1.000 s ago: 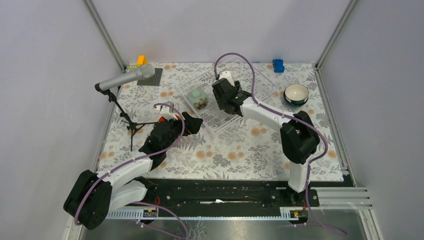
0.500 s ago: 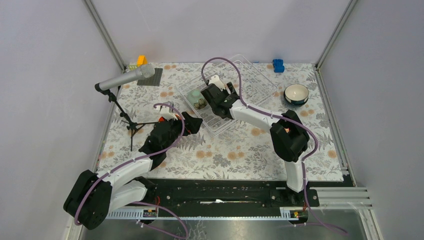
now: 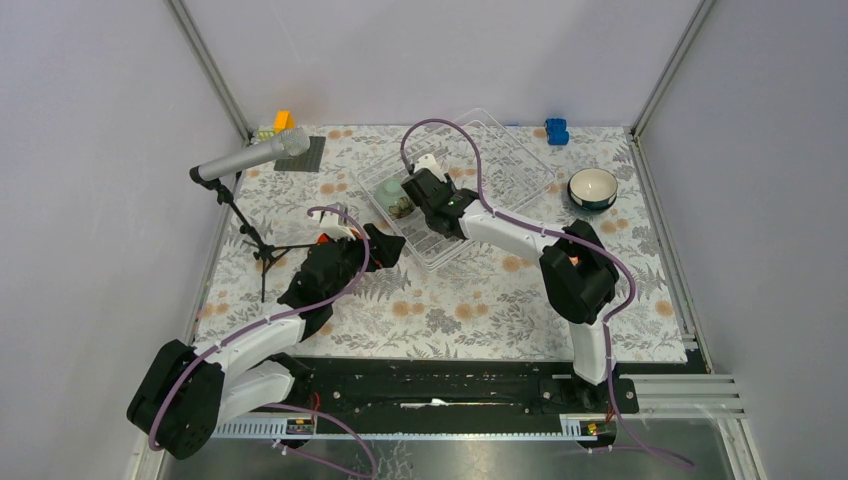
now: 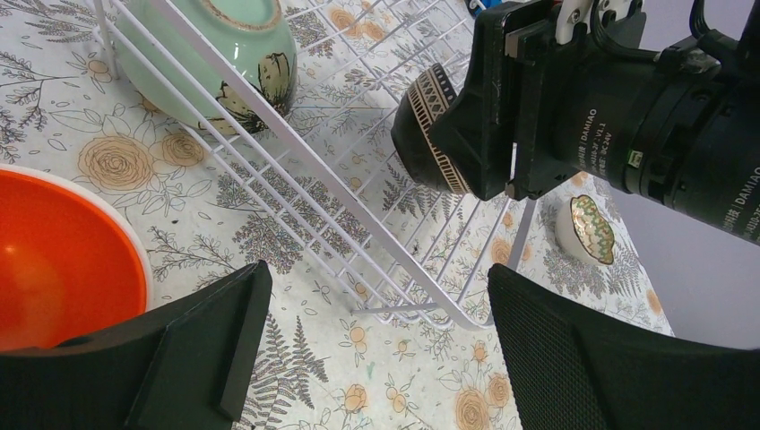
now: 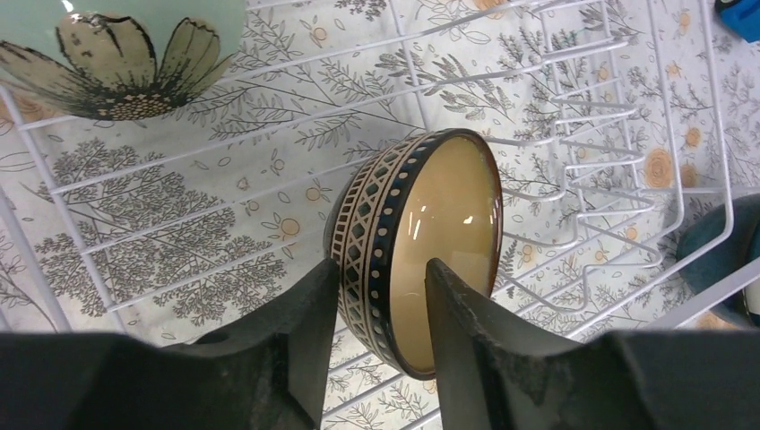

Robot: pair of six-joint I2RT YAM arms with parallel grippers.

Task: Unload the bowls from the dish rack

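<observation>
The dish rack (image 3: 505,160), a white wire tray, lies at the back middle of the table. A pale green bowl (image 3: 392,192) (image 5: 116,54) leans in its left end. Beside it a dark brown patterned bowl (image 5: 421,242) (image 4: 430,116) stands on edge. My right gripper (image 5: 381,269) (image 3: 432,200) is closing on its rim, one finger outside and one inside. My left gripper (image 4: 375,278) (image 3: 385,245) hangs open just off the rack's near corner, holding nothing. An orange bowl (image 4: 54,260) sits on the table beside its left finger. A teal bowl with a white inside (image 3: 592,187) stands right of the rack.
A microphone on a tripod (image 3: 250,158) stands at the left. A grey plate (image 3: 300,153) with orange and yellow blocks (image 3: 283,120) is at the back left, and a blue block (image 3: 556,130) at the back right. Grey walls close three sides.
My right gripper moved left inside the rack to the dark brown bowl and its jaws narrowed around the rim. The left arm stayed still.
</observation>
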